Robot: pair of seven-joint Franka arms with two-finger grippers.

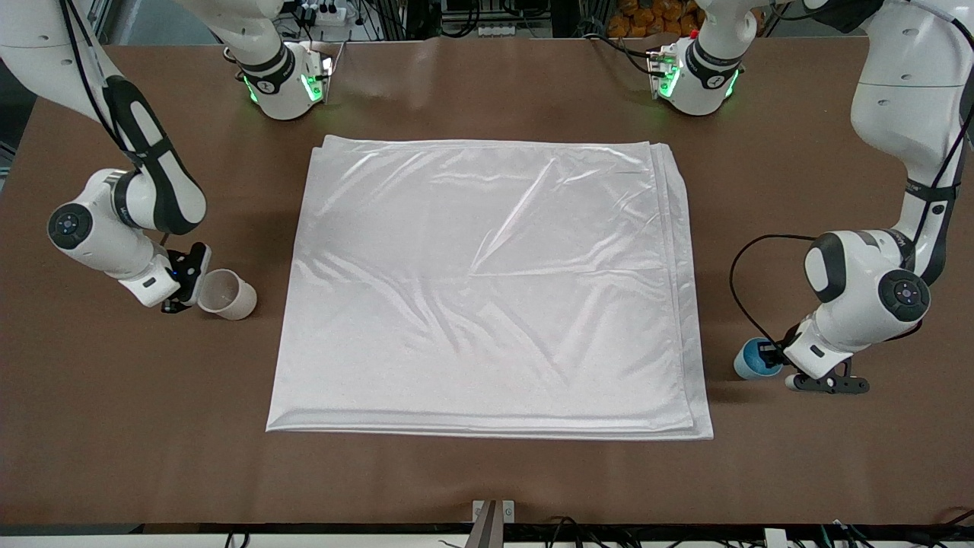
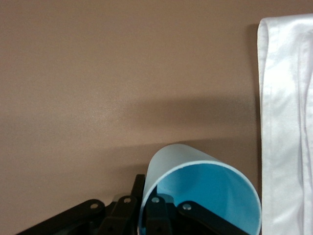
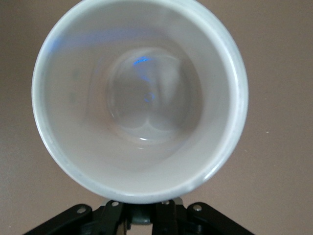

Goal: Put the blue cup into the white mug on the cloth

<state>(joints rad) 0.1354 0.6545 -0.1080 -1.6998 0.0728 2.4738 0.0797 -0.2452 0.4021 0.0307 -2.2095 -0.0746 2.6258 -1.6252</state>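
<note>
The white cloth (image 1: 487, 289) lies flat in the middle of the brown table; its layered edge shows in the left wrist view (image 2: 286, 122). My left gripper (image 1: 772, 358) (image 2: 146, 196) is shut on the rim of the blue cup (image 1: 752, 359) (image 2: 205, 191), one finger inside and one outside, low over the table beside the cloth at the left arm's end. My right gripper (image 1: 190, 293) (image 3: 146, 215) is shut on the dark handle of the white mug (image 1: 226, 295) (image 3: 139, 98). It holds the mug tilted, low beside the cloth at the right arm's end. The mug is empty.
Bare brown table (image 1: 487, 472) surrounds the cloth. The two arm bases (image 1: 285, 84) (image 1: 696, 76) stand at the edge farthest from the front camera. A black cable (image 1: 742, 266) loops by the left wrist. A small metal bracket (image 1: 493, 511) sits at the nearest edge.
</note>
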